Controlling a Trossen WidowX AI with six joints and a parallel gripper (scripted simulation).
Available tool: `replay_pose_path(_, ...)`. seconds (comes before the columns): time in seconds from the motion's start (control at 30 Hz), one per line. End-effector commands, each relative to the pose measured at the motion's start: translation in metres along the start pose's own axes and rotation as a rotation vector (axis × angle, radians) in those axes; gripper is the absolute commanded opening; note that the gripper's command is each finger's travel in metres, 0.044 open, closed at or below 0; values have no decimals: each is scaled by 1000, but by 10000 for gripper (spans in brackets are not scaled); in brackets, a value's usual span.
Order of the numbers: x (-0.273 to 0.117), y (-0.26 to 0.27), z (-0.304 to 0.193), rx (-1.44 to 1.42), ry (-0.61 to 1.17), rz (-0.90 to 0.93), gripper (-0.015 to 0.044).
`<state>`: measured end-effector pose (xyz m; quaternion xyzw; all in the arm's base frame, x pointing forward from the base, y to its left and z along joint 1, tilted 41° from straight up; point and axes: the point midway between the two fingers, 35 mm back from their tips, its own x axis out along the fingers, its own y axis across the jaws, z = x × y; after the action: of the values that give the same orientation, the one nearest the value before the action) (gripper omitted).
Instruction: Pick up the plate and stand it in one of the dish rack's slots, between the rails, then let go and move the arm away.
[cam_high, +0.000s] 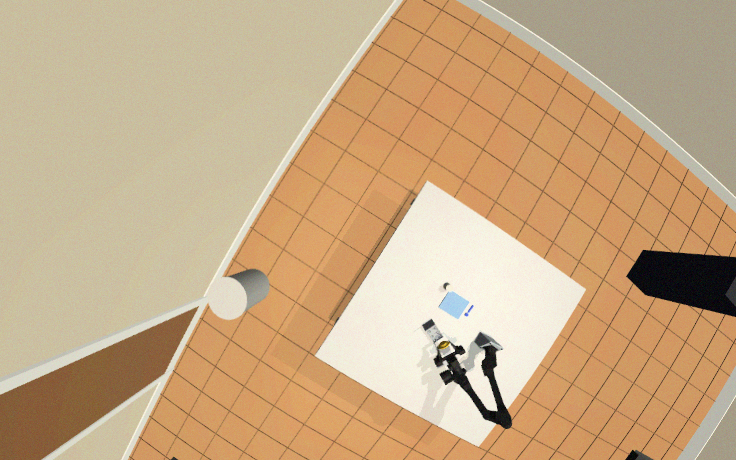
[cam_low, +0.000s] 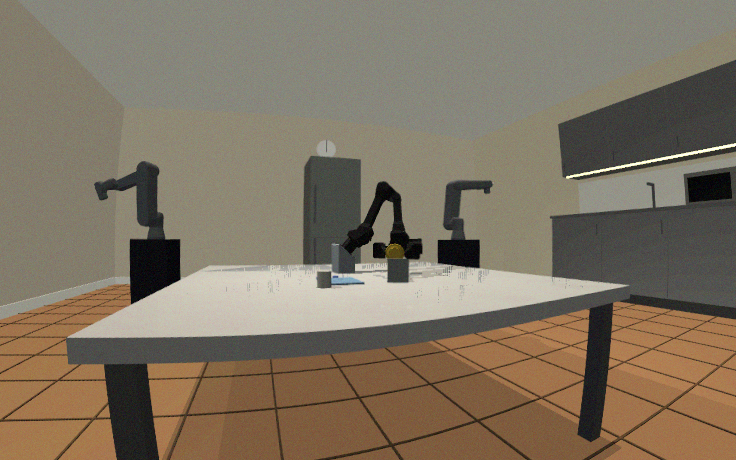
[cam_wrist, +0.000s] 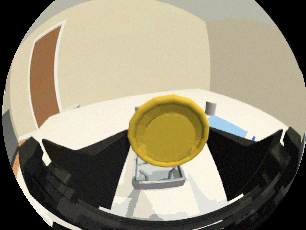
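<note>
The yellow plate (cam_high: 443, 344) (cam_low: 394, 251) (cam_wrist: 169, 131) is held nearly upright, its face toward the wrist camera. My gripper (cam_high: 447, 351) (cam_low: 396, 249) is shut on the plate, with one dark finger at each side of it in the wrist view. The grey dish rack (cam_high: 434, 331) (cam_low: 397, 271) (cam_wrist: 159, 183) stands on the table. The plate is raised above the table at the rack's arm-side end and hides much of the rack in the wrist view. I cannot tell whether its lower edge is over a slot.
A light blue mat (cam_high: 453, 304) (cam_low: 350, 280) (cam_wrist: 227, 126) lies near the rack. A small blue object (cam_high: 466, 314) (cam_wrist: 253, 138) and a grey cylinder (cam_high: 446, 285) (cam_low: 323, 279) (cam_wrist: 211, 108) are beside the mat. A grey slanted block (cam_high: 488, 341) (cam_low: 342, 260) stands at the arm's foot.
</note>
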<state>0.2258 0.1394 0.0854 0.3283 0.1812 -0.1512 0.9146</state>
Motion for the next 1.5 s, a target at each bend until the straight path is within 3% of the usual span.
replay_pose_path(0.0,-8,0,2,4,-51,51,0)
replay_pose_path(0.43,-15,0,3,18,-96,101,0)
replay_pose_path(1.47,24,9,-23,35,-96,102,0)
